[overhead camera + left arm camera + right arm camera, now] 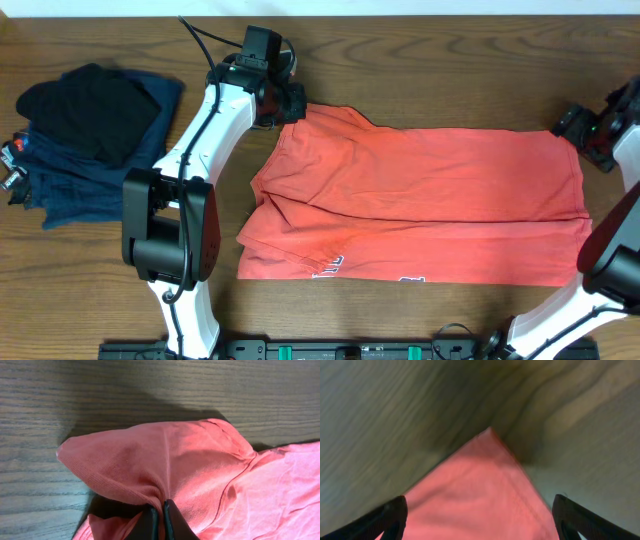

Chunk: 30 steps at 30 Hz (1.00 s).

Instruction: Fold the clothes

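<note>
The clothes, a coral-red T-shirt [430, 190], lie flat across the wooden table with the far half folded over the near half. A strip of white lettering [330, 265] shows along the near edge. My left gripper [290, 103] is at the shirt's far-left corner. In the left wrist view it [161, 512] is shut on a pinched fold of the red cloth [165, 460], which rises in a peak. My right gripper [582, 135] hovers at the far-right corner. Its jaws [480, 520] stand wide open on either side of the cloth corner [480, 495], gripping nothing.
A pile of navy blue and black folded garments [90, 130] lies at the left of the table [450, 60]. Both arm bases stand along the near edge, the left arm [175, 220] reaching over the shirt's left side.
</note>
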Each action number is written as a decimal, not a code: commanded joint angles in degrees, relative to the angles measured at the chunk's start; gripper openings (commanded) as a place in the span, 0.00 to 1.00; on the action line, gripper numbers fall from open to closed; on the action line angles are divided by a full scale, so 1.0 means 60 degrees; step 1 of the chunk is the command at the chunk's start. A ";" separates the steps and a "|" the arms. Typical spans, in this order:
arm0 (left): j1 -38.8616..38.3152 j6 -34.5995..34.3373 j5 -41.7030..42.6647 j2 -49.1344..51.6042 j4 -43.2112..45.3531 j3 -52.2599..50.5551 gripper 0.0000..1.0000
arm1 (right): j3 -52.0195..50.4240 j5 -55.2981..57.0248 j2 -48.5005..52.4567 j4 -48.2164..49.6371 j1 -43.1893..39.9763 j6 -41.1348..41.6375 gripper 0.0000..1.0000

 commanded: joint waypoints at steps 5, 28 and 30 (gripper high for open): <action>-0.0004 -0.0044 -0.0051 0.0029 -0.0189 0.0026 0.06 | 0.0182 0.0233 0.0750 0.0885 0.0138 0.0328 0.88; 0.0007 -0.0036 -0.0051 0.0029 -0.0696 0.0026 0.06 | 0.0182 0.0849 0.1599 0.1144 0.0306 0.1075 0.01; 0.0036 -0.0044 -0.0044 -0.0011 -0.0696 0.0026 0.06 | 0.0186 0.1188 0.1377 0.0772 0.0178 0.1228 0.01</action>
